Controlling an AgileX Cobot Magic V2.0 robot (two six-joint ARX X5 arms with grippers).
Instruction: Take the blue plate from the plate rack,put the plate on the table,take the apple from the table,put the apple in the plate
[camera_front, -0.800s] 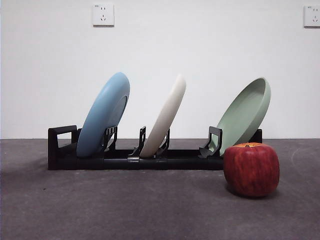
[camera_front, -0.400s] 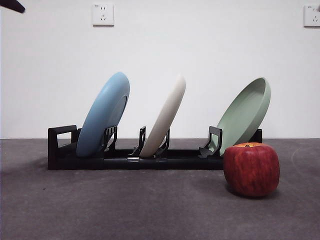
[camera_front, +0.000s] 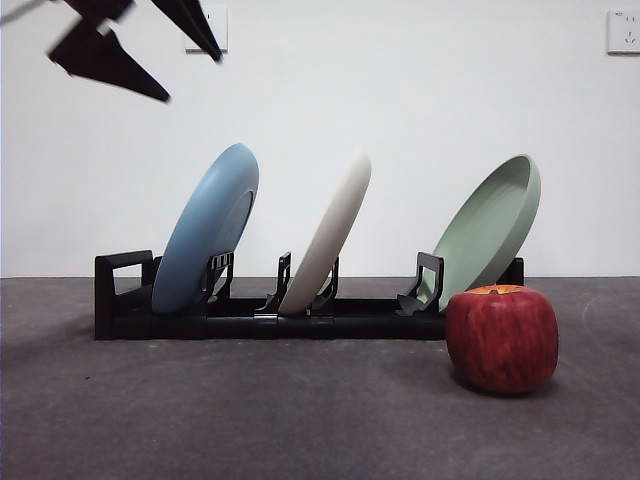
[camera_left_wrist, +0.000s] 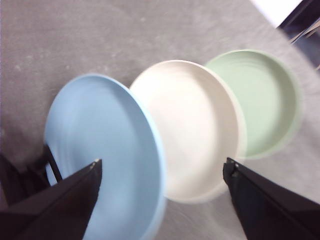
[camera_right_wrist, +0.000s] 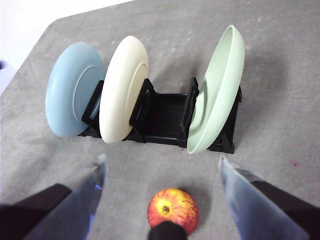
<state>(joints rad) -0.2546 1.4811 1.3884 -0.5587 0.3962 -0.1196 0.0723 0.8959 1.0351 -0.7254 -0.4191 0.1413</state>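
The blue plate (camera_front: 205, 230) leans in the left slot of the black plate rack (camera_front: 250, 322) on the grey table (camera_front: 300, 420). My left gripper (camera_front: 190, 77) hangs open, high above and left of that plate. In the left wrist view its jaws stand wide apart around the blue plate (camera_left_wrist: 102, 155), well above it and not touching. The red apple (camera_front: 502, 338) rests on the table in front of the rack's right end. My right gripper (camera_right_wrist: 162, 160) is open and high over the table, with the apple (camera_right_wrist: 172, 209) below it and the blue plate (camera_right_wrist: 72, 95) farther off.
A cream-white plate (camera_front: 328, 235) stands in the rack's middle slot and a pale green plate (camera_front: 492, 228) in its right slot, just behind the apple. Two wall sockets (camera_front: 625, 30) sit on the white wall behind.
The left gripper has come into the front view from the top left corner, moving down and to the right toward the blue plate. Plates and apple have not moved.
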